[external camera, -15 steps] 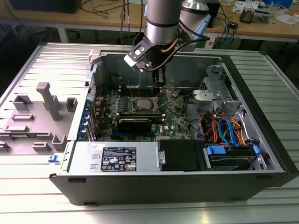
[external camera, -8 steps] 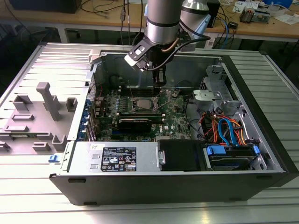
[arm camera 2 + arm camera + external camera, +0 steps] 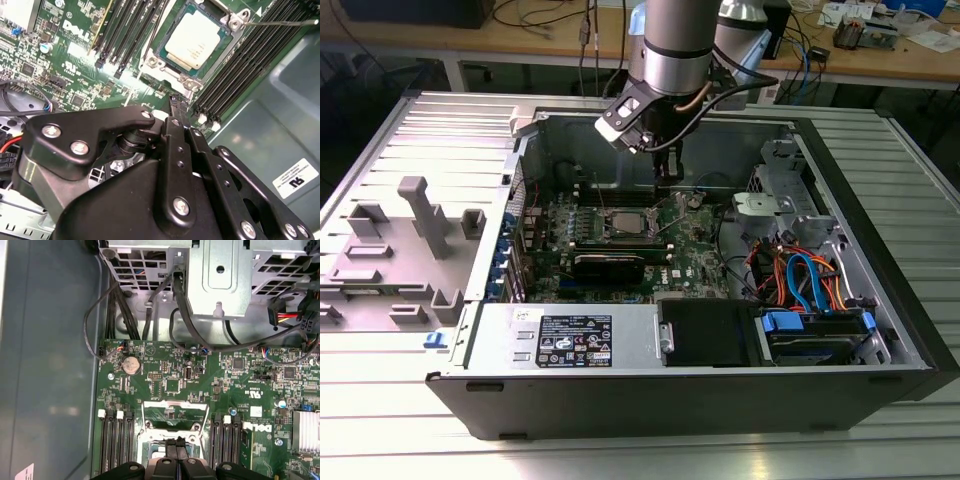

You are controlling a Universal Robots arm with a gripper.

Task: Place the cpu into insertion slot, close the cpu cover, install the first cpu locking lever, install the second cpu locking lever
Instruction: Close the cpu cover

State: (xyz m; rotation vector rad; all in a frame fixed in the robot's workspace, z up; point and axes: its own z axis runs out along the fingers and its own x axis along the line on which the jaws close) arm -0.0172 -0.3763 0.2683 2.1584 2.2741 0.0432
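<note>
We found the gripper hanging low inside the open computer case, over the green motherboard and just toward the exterior view's right of the insertion slot. In the second wrist view the cpu lay flat and square in the insertion slot, its dull silver top fully bared, so that step looked done. The cpu cover was not down over the chip: in the first wrist view we saw it swung back off the socket, with green board showing through its square window. A thin wire locking lever reached out from one corner of the socket across the black memory slots, unlatched. In both wrist views the gripper's two black fingers were pressed together at the tips, clenched with nothing between them that we could make out. The tips stood close beside the socket's edge and near the opened cover, though we could not tell whether they touched either. Elsewhere on the board sat a coin cell battery, beside a metal drive cage with black cables running off it, and the case rested on a ribbed metal table
</note>
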